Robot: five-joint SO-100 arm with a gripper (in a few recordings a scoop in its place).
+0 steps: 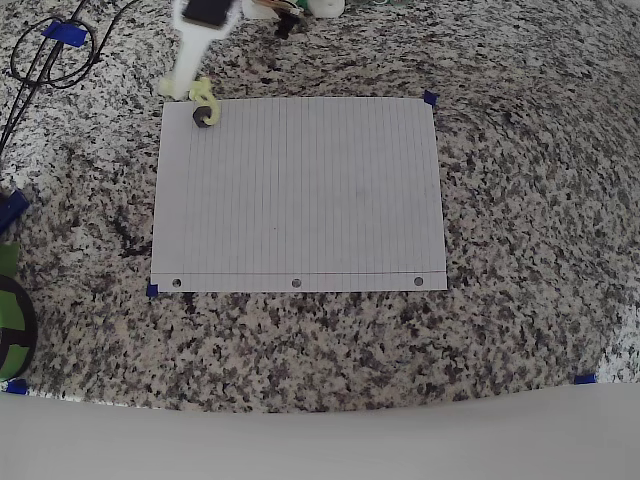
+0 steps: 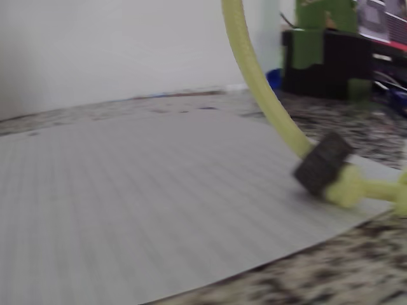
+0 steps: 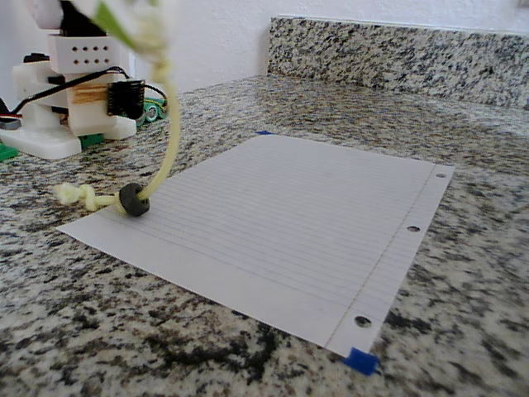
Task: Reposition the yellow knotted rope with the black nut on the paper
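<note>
While the yellow knotted rope [image 3: 169, 124] hangs from the gripper [image 3: 136, 21], apparently pinched, its black nut [image 3: 133, 199] drags the paper [image 3: 281, 215] corner, so next is hauling it toward mid-sheet.

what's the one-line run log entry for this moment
phase: rope lifted | yellow knotted rope upper end raised, hanging | black nut on paper at corner | knotted tail off edge on counter | pincer state: cannot tell

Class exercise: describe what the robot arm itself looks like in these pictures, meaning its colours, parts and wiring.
The arm is white plastic with a black block near its top in the overhead view. In the fixed view its white base has a perforated face, black cables and a small black board.
</note>
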